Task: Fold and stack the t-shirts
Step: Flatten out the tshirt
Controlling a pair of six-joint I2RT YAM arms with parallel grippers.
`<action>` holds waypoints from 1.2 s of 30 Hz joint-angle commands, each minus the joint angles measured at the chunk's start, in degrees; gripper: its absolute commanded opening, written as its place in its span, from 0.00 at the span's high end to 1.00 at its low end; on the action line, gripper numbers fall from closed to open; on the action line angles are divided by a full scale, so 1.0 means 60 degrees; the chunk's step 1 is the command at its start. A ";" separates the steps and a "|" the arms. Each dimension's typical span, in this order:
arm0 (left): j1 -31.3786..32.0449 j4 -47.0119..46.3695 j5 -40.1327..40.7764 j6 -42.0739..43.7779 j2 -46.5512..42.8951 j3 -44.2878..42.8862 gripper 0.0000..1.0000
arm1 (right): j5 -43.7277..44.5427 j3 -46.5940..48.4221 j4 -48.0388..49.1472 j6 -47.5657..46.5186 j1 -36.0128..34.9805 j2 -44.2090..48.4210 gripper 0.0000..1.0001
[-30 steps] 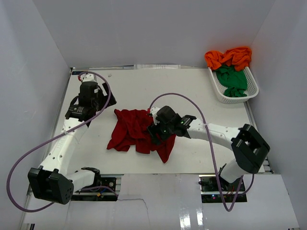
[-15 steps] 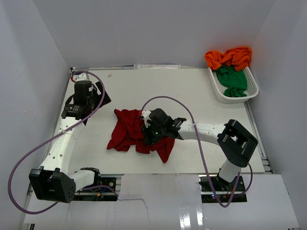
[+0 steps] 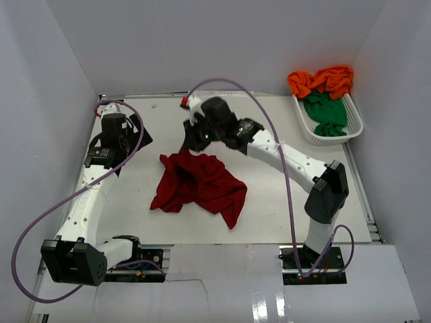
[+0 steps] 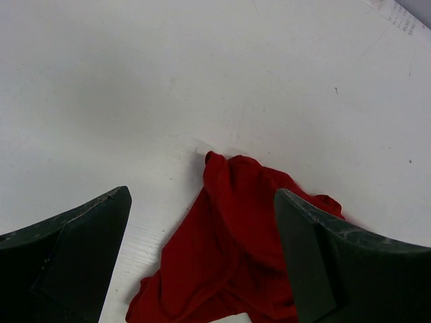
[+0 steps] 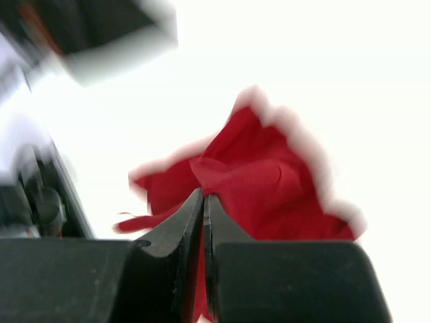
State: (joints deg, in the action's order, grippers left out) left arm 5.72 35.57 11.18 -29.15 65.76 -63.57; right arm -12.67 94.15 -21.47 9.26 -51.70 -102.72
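The red shirt (image 3: 202,183) is being pinched at its far edge by the right gripper (image 5: 203,196), with the jaws pressed together on a fold of cloth (that wrist view is blurred). The rest of it is lying crumpled mid-table (image 3: 269,208). The left gripper (image 4: 202,194) is hovering left of the shirt with its jaws wide apart, holding nothing. An orange shirt (image 3: 323,81) and a green shirt (image 3: 324,111) are sitting in the basket (image 3: 306,129) at the far right corner.

Your red shirt (image 3: 202,185) lies crumpled at centre, its far edge lifted. The orange shirt (image 3: 330,78) and green shirt (image 3: 323,108) sit bunched together far right.
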 commanded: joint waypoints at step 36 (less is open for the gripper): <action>0.1904 -0.1564 -0.2294 0.1754 -0.0397 0.0664 0.02 | 0.1138 0.2813 -0.2867 0.0202 0.7784 0.0623 0.14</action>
State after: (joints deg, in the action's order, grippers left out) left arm 17.32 26.26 -10.17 -17.06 66.87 -59.68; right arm 2.39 113.23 -41.54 10.74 -1.26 -104.42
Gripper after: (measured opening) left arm 0.978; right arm 0.743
